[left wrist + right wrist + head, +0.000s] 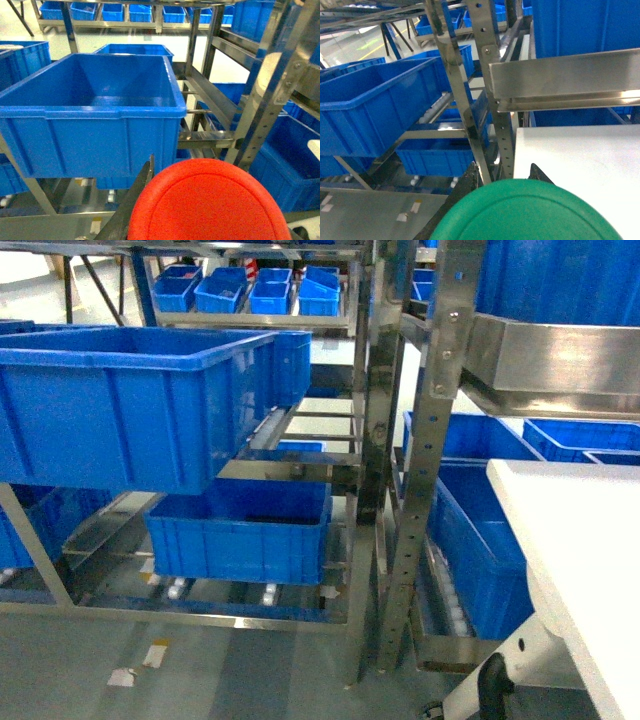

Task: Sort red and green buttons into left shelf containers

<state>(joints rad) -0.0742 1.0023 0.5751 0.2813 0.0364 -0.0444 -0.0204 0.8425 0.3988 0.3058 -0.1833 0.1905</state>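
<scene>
Large deep plastic crate [100, 125]: bright blue, plain, vertically ribbed walls. Round smooth disc [210, 205]: uniform orange-red. Round smooth disc [525, 212]: uniform green. Perforated metal shelf upright [425, 440]: silver-grey. Flat tabletop [585, 550]: white. Floor [200, 660]: grey.

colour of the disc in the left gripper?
Red button, held at the left gripper; clearest in the left wrist view.

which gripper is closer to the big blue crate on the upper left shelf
Left. The left gripper, shut on the red button, faces the crate close in front. The right gripper, with the green button, sits off by the white table.
</scene>
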